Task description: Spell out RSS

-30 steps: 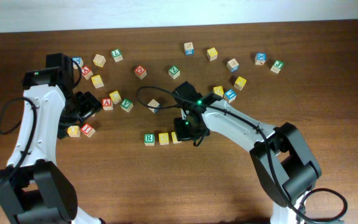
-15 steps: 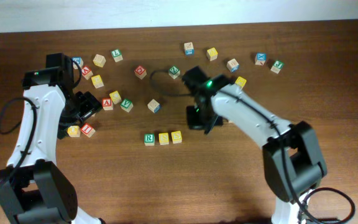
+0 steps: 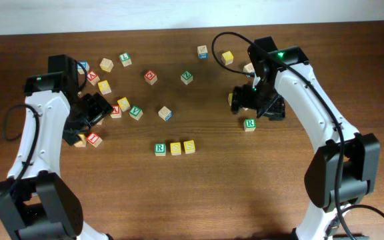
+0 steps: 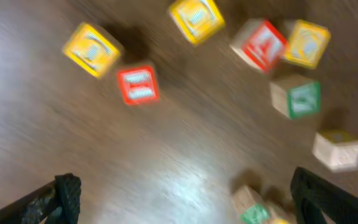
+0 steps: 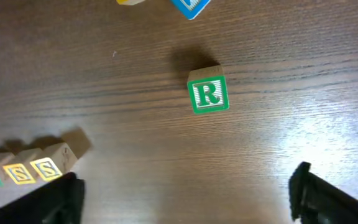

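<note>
**A:** Left gripper (image 3: 87, 112) is spread and empty among the scattered cubes (image 3: 123, 104). The row?

**B:** R cube (image 3: 160, 149), S cube (image 3: 175, 148), second S cube (image 3: 189, 147), side by side mid-table. Spelled, I'd say.

**A:** What changed?

**B:** The right gripper (image 3: 257, 107) released the last cube and swung away right. Its fingers are now spread near a spare R cube (image 3: 249, 124).

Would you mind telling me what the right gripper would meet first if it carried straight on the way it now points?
Probably the loose green R cube, lying centred ahead of the open right gripper. Depth is unclear, so it might reach bare table beside it instead.
</note>
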